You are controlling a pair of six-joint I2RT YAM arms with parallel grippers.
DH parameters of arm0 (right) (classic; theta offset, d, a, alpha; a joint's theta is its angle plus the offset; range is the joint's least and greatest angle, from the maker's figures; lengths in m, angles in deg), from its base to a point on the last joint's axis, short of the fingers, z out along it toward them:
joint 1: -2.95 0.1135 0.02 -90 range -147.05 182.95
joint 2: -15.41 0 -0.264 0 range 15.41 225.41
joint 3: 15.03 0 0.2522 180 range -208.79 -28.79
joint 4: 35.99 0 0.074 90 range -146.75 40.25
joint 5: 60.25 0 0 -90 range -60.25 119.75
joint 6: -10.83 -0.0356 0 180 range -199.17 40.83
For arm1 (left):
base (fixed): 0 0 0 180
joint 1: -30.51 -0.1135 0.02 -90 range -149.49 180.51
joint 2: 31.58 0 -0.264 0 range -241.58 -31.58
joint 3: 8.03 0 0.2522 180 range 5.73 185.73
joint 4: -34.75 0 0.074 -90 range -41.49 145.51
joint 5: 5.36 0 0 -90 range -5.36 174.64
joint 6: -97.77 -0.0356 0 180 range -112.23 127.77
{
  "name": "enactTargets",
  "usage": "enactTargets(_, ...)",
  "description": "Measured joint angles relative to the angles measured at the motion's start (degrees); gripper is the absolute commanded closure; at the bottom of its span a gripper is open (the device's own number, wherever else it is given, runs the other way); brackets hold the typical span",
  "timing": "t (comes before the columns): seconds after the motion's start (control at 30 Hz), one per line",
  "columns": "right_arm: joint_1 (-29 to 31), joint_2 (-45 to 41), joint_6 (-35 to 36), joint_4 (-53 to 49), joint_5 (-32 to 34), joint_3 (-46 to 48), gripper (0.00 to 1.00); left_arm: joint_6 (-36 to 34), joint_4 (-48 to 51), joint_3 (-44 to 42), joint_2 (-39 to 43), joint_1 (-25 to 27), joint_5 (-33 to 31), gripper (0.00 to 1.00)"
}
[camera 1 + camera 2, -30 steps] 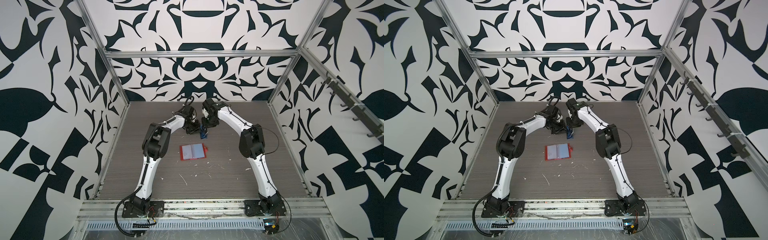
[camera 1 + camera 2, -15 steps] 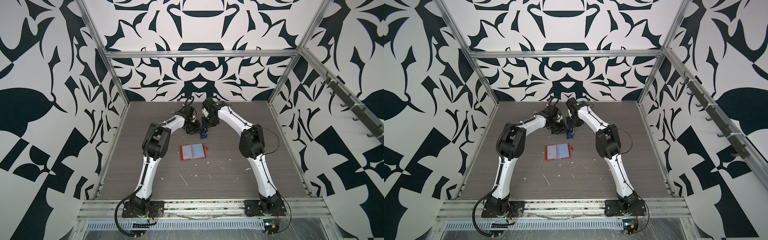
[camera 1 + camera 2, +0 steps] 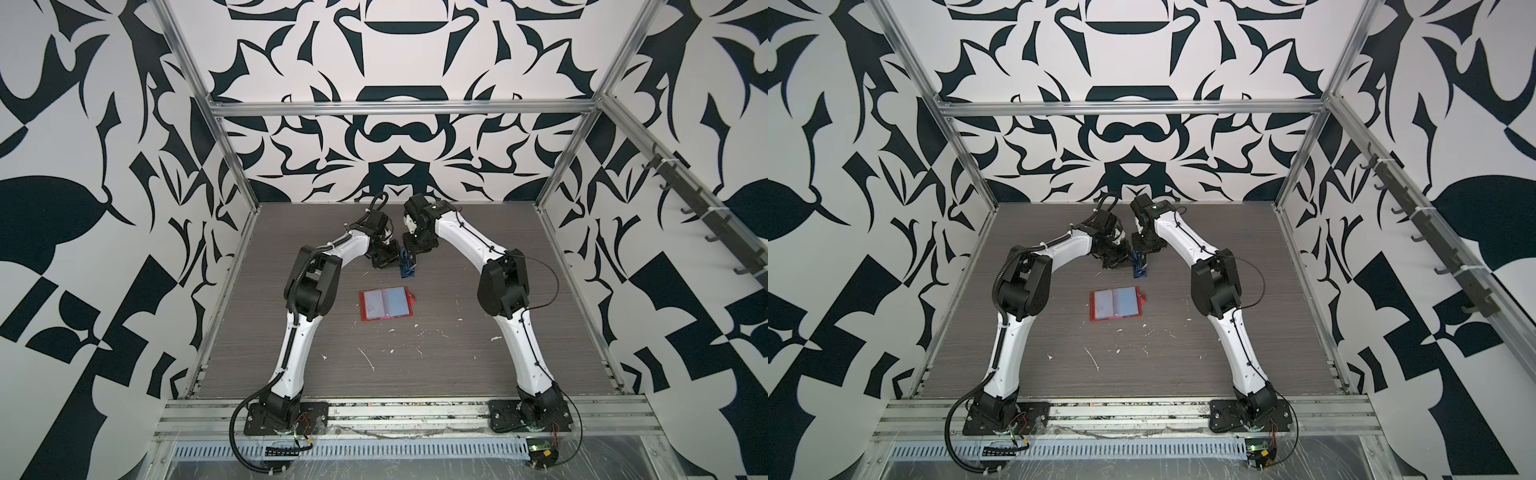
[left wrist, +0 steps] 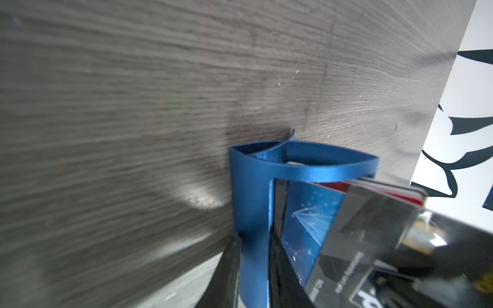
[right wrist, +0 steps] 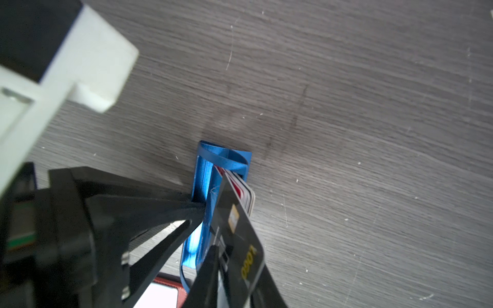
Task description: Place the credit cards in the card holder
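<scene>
With my left gripper (image 4: 254, 240) clamped on the blue rack (image 4: 248, 186) toward the bench's (image 3: 457, 353) far edge and my right gripper (image 5: 232, 261) pinching the dark card (image 5: 241, 232) among the credit cards (image 5: 246, 196) there, the open card holder (image 3: 384, 317) lay mid-bench, its filling seemingly barely begun.

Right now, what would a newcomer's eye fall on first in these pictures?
At the far middle of the table, the left gripper clamps a blue rack while the right gripper pinches a dark card standing in it. Nearer, the red card holder lies open and flat, ringed by loud black-and-white walls.
</scene>
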Motion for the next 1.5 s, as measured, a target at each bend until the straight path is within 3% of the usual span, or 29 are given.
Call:
enactTargets(0.27, 0.52, -0.09, -0.24, 0.13, -0.55, -0.94, 0.98, 0.00, -0.11, 0.00, 0.00, 0.07, -0.07, 0.79)
enactTargets(0.5, 0.68, -0.09, -0.24, 0.09, -0.52, -0.94, 0.93, 0.00, -0.11, 0.00, 0.00, 0.04, -0.04, 0.79)
enactTargets(0.87, 0.68, -1.18, -0.24, 0.81, -0.63, 0.42, 0.94, 0.00, -0.09, 0.00, 0.00, 0.07, -0.04, 0.79)
enactTargets(1.2, 0.33, -2.69, -0.02, 1.07, -0.07, 1.40, 0.83, 0.00, -0.09, 0.00, 0.00, 0.04, -0.02, 0.79)
enactTargets(1.5, 0.20, -2.69, -0.28, 1.18, -0.42, 1.57, 0.96, 0.00, -0.09, 0.00, 0.00, 0.07, -0.04, 0.79)
